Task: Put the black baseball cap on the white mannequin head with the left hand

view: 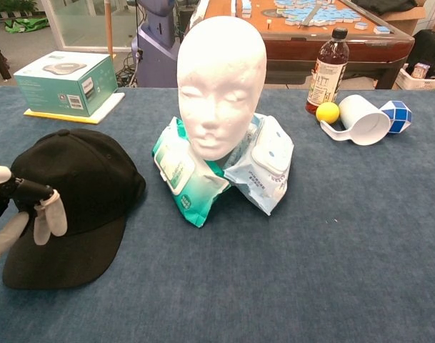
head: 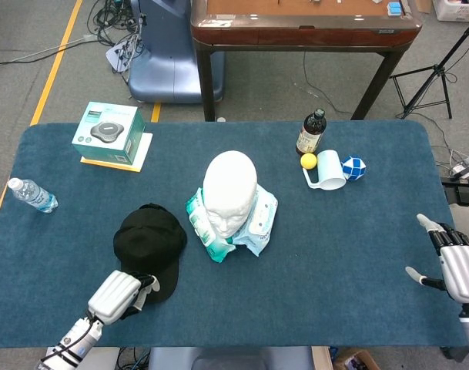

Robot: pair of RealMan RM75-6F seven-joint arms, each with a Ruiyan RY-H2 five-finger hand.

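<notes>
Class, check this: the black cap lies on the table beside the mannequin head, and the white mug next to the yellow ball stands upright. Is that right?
Not quite. The white mug lies on its side beside the yellow ball, as the chest view shows. The black cap does lie on the table beside the mannequin head.

Black baseball cap (head: 149,239), white mannequin head (head: 229,191), teal and pale blue wipe packs (view: 224,171), dark blue tablecloth (head: 342,254), yellow ball (head: 308,160), blue-and-white checked puzzle ball (head: 354,167), teal box (head: 108,132) at upper left.
</notes>
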